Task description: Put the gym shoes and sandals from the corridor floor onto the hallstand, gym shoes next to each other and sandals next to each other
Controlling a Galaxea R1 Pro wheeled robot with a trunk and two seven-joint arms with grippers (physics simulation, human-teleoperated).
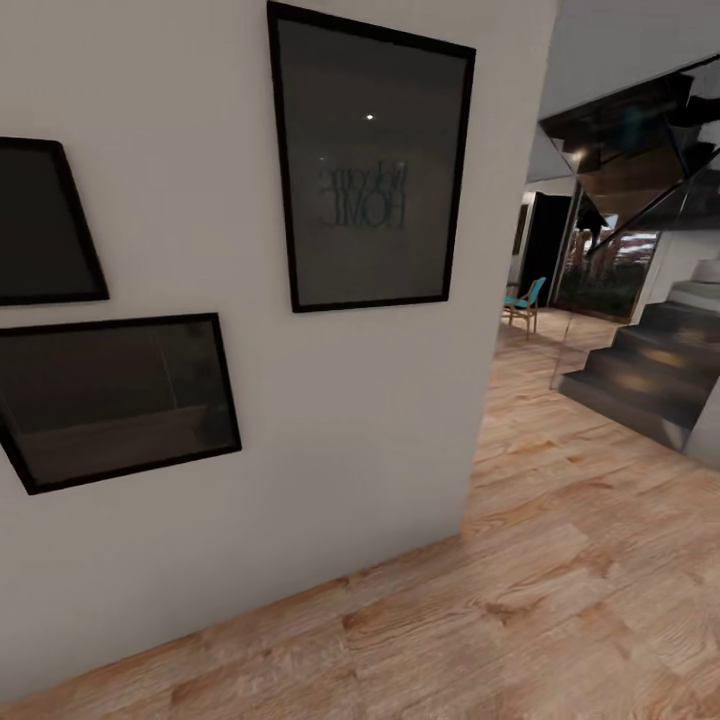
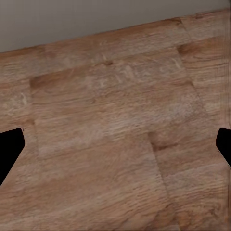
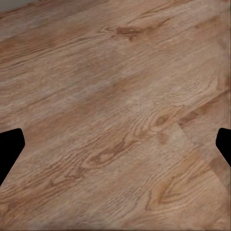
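White plaster wall (image 1: 330,430) with three black-framed dark pictures (image 1: 372,160) faces the head camera; beyond its corner a dark staircase (image 1: 640,375) rises. Light brown wood-plank corridor floor (image 1: 560,600) runs below. Left gripper (image 2: 115,144) and right gripper (image 3: 115,144) both hang over bare planks, fingertips spread wide at the frame edges, holding nothing.

The light is soft and even on the white wall (image 1: 350,420) and the wood floor (image 1: 560,600). No strong shadows fall there. The dark glass of the big picture frame (image 1: 370,165) shows a tiny bright spot and faint backward letters. The stairs (image 1: 640,375) look dim with small warm glints. The wrist views look a bit blurry.
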